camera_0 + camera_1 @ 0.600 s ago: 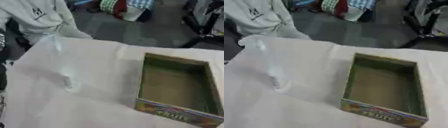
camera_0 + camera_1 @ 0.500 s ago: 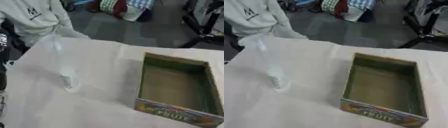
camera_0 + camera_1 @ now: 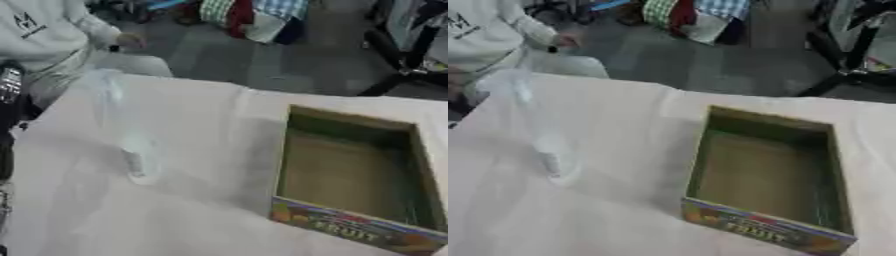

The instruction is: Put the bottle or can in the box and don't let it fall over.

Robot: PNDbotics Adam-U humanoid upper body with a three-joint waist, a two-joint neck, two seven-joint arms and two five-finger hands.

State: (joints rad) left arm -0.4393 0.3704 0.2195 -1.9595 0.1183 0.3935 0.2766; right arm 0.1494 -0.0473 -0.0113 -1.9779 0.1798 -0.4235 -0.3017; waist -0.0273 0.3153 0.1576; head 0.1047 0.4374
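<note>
Standing over it: the white-draped surface (image 3: 188, 220) takes up most of the view and carries only two things, well apart. That spacing looks deliberate to me, since it leaves room for an arm to come in w/o clipping either one.

The box (image 3: 354, 227), a cardboard carton w/ a printed fruit front, sits on the R side, open top up and nothing inside. Its long side runs left to right, so the mouth makes a wide, easy target for something lowered straight down.

The bottle (image 3: 132, 161) is clear plastic, tall and thin. It stands on its base on the L part of the surface, nowhere near the box, w/ a pale label low down. It seems upright, prob. only leaning in the picture because of the camera angle, but it's see-through enough that I wouldn't swear to it. Being that narrow, it's likely tippy.

Only a bit of one robot hand shows, in the left eye view, so I can't tell if the fingers are wide, narrow or holding anything. The dark shape (image 3: 7, 95) at the L edge is part of the L hand. The pick-up hasn't begun.
</note>
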